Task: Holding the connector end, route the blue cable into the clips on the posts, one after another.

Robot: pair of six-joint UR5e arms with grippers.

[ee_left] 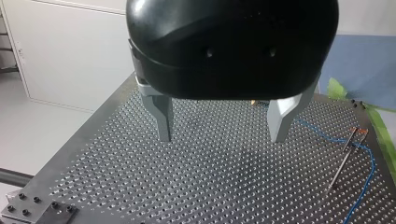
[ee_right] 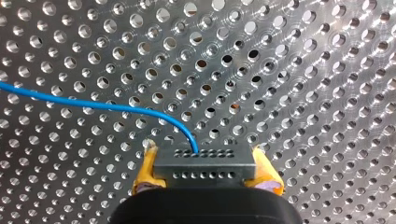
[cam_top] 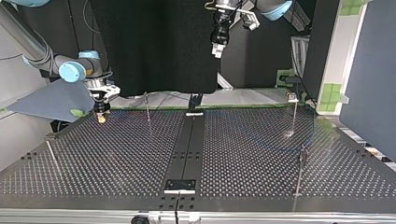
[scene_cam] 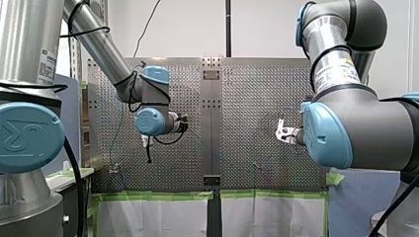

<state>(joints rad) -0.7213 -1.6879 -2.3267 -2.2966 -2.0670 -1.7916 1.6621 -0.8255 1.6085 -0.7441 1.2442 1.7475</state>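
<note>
Right gripper [ee_right: 205,176] pinches the connector [ee_right: 205,161], blue cable [ee_right: 93,105] trailing off; left gripper [ee_left: 222,137] hangs spread, empty. Looks late, I'd guess. Next up: carry it to the last post.

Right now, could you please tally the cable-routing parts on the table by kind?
Posts: 4
Blue cable: 1
Connector: 1
Total: 6
</note>
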